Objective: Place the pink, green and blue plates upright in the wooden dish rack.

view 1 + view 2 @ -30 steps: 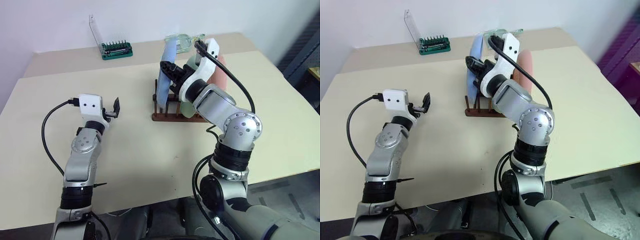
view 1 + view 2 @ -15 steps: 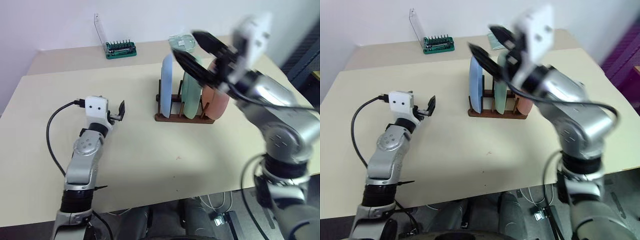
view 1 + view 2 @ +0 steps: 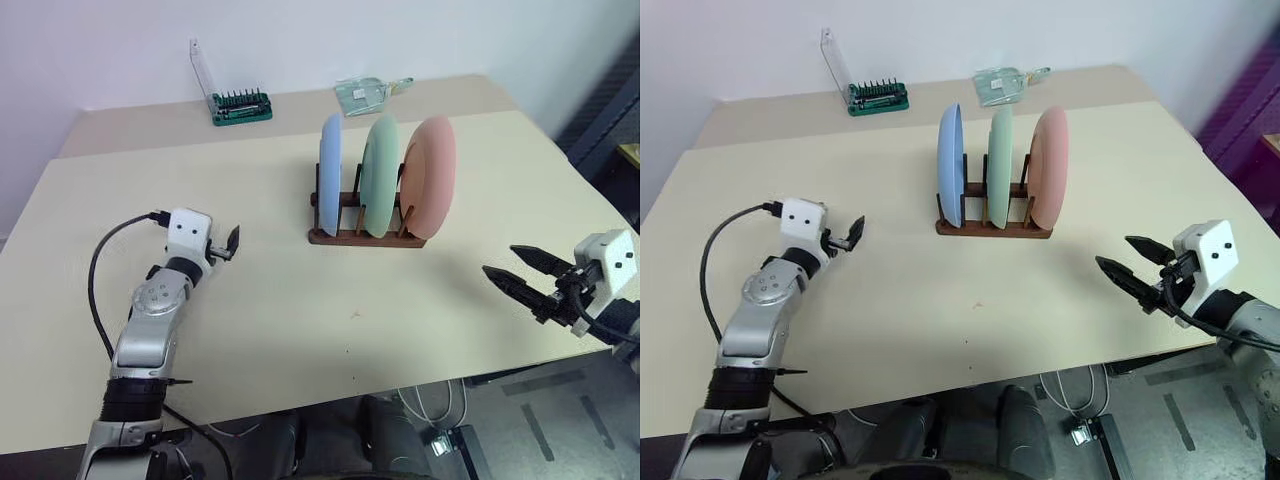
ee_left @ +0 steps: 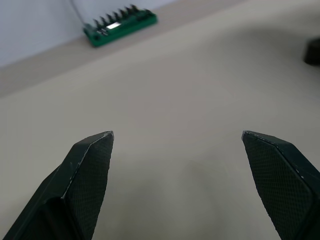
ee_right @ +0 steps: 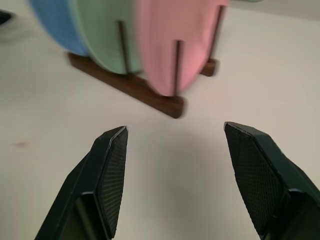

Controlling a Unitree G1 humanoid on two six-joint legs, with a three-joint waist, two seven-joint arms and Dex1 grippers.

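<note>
The rack (image 3: 365, 232) stands on the desk (image 3: 300, 310) with all three plates upright on edge between its pegs: the blue plate (image 3: 331, 172) at its left end, the green plate (image 3: 379, 174) in the middle, and the pink plate (image 3: 430, 177) at its right end, each apart from its neighbour. The left hand (image 3: 232, 243) hovers over the desk well to the left of the rack, fingers spread wide and holding nothing. The right hand (image 3: 1132, 264) hangs to the right of the rack and nearer the robot, at the desk's edge, fingers also apart and empty, pointing back toward the rack.
</note>
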